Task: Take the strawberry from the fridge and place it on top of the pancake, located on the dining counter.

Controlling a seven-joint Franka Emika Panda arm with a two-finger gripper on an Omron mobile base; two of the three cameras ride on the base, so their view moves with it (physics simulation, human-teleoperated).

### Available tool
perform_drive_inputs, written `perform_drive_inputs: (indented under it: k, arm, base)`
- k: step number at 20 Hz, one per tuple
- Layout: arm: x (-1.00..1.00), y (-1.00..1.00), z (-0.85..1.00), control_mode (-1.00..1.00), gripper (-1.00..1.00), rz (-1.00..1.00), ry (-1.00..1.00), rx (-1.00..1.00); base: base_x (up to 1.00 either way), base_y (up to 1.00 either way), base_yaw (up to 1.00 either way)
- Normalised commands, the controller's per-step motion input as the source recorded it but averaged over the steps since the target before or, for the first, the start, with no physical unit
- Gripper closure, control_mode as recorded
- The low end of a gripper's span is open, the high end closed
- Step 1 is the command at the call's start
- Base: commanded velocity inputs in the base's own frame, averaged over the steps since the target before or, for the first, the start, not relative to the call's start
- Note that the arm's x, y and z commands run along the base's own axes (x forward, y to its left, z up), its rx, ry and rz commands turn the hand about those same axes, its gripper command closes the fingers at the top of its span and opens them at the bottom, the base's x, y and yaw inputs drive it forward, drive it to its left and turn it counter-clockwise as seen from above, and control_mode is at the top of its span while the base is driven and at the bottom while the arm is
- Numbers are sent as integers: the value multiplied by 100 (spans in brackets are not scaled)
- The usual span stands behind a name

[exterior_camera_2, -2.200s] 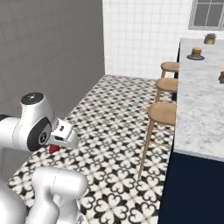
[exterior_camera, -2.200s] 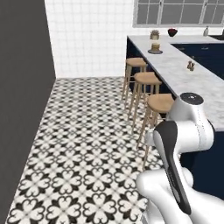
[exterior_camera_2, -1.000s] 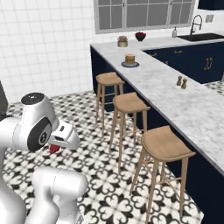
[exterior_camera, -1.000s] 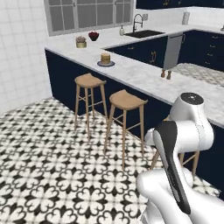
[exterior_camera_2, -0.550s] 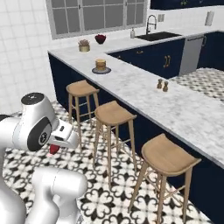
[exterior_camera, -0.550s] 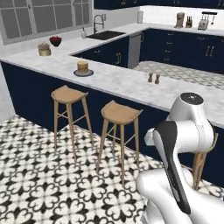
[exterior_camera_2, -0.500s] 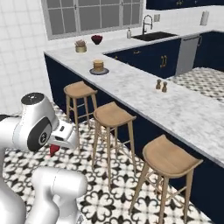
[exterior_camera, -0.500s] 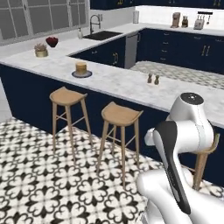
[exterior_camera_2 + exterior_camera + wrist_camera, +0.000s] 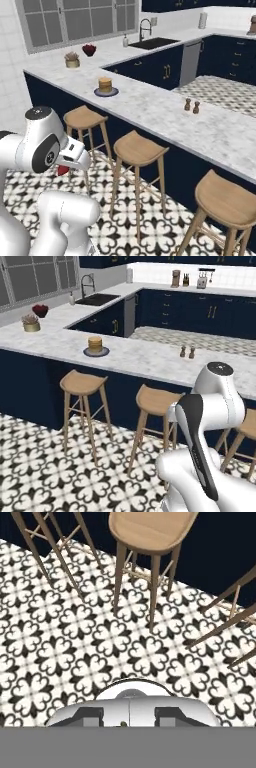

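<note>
The pancake (image 9: 95,344) is a short golden stack on a dark plate (image 9: 96,352), on the dining counter (image 9: 142,358) ahead and to the left. In the right base view the pancake (image 9: 105,84) sits on its plate (image 9: 107,92) on the marble dining counter (image 9: 160,114). My gripper (image 9: 66,165) is tucked low beside my base, pointing at the floor, far short of the counter. It is shut on the strawberry (image 9: 62,171), a small red berry showing under the hand. The fridge is out of view.
Wooden stools (image 9: 83,384) (image 9: 156,400) (image 9: 138,145) (image 9: 227,200) line the counter's navy base, one also in the hand view (image 9: 150,529) over the patterned floor. Salt and pepper shakers (image 9: 192,106) stand on the slab. A red bowl (image 9: 40,309) and plant pot (image 9: 31,323) sit far left.
The whole scene has swung across both base views as the base moved: the counter and pancake now lie closer and more in front. The arm keeps its tucked pose with the berry held.
</note>
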Motion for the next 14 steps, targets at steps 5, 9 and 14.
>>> perform_drive_inputs:
  k: [5,9,14]
  arm:
    - [0,0,0,100,100,0,0,0]
    - [0,0,0,100,100,0,0,0]
    - [0,0,0,100,100,0,0,0]
  base:
    - [58,100,-34]
    - [57,100,-35]
    - [59,100,-36]
